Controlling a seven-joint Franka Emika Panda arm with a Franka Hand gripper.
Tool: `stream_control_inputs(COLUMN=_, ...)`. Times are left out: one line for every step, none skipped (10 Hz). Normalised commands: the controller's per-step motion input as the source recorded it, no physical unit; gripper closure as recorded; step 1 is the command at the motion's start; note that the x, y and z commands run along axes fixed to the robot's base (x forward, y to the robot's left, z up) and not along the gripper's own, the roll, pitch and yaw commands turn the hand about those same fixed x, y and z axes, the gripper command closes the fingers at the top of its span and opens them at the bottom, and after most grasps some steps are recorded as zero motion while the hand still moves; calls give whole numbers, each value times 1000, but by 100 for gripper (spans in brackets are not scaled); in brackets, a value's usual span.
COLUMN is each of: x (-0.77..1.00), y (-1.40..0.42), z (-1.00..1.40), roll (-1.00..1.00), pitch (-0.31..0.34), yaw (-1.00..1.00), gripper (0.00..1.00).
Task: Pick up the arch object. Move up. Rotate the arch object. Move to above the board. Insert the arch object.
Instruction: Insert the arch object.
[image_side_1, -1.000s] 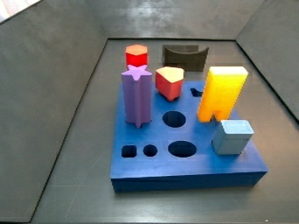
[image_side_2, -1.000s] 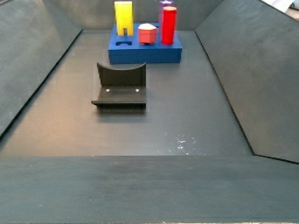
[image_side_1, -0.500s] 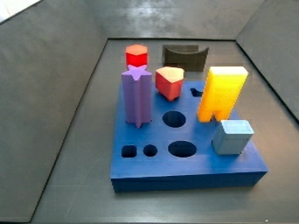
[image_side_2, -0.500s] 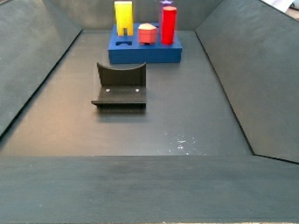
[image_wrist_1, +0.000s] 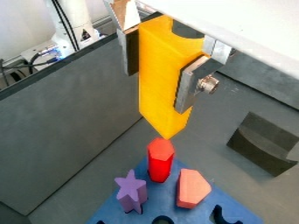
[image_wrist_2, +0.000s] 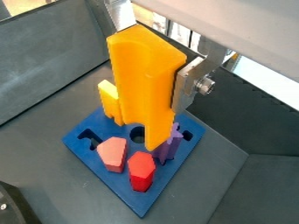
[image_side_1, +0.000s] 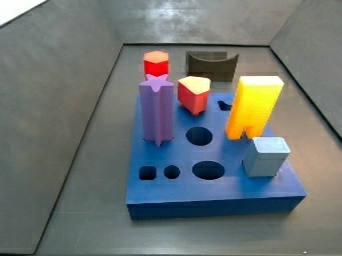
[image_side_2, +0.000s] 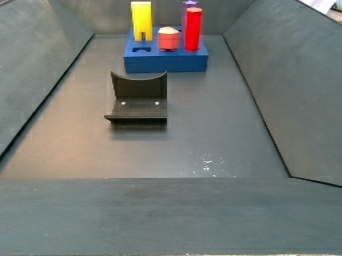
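The arch object (image_wrist_1: 158, 83), a tall orange-yellow block, hangs upright between the silver fingers (image_wrist_1: 191, 84) of my gripper (image_wrist_1: 158, 74), which is shut on it. In both wrist views it is above the blue board (image_wrist_2: 84, 140), with its lower end over the pieces standing there. In a wrist view the arch object (image_wrist_2: 142, 83) hides the far finger of the gripper (image_wrist_2: 146, 79). In both side views the board (image_side_1: 214, 200) (image_side_2: 167, 62) shows, but neither the gripper nor the arch object does.
On the board stand a wider yellow block (image_side_1: 254, 105), a purple star post (image_side_1: 156, 110), a red hexagonal post (image_side_1: 156, 64), a salmon piece (image_side_1: 195, 93) and a light blue cube (image_side_1: 266, 155). The dark fixture (image_side_2: 138, 98) stands on the floor before the board. Grey walls surround the floor.
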Motion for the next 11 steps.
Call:
stream_control_inputs(x=714, y=-34, z=0, roll=50, pitch=23, yaw=0, gripper=100)
stream_control_inputs(x=1000, y=-74, z=0, roll=107, pitch=61, yaw=0, gripper=100)
stream_control_inputs(x=1000, y=-51, z=0, roll=114, pitch=41, yaw=0, gripper=100)
stream_control_inputs(x=1000, y=0, z=0, roll=174, pitch=59, yaw=6, gripper=100)
stream_control_inputs(x=1000, y=0, z=0, roll=246, pitch=83, yaw=9, gripper=100)
stream_control_inputs(x=1000, y=0, z=0, roll=359, pitch=120, yaw=20, gripper=100)
stream_control_inputs(x=971, y=0, z=0, roll=290, pitch=210, yaw=3, gripper=100)
stream_control_inputs(x=283, y=0, z=0, roll=17, pitch=76, yaw=-3, gripper=100)
stream_control_inputs(x=-31, y=0, z=0, roll=0, pitch=-14, yaw=0, gripper=100)
stream_control_inputs(x=323, y=0, z=-129, roll=33, pitch=10, yaw=0, gripper=100)
stream_control_inputs(x=1000, y=-91, z=-354, roll=56, pitch=33, yaw=0, gripper=100)
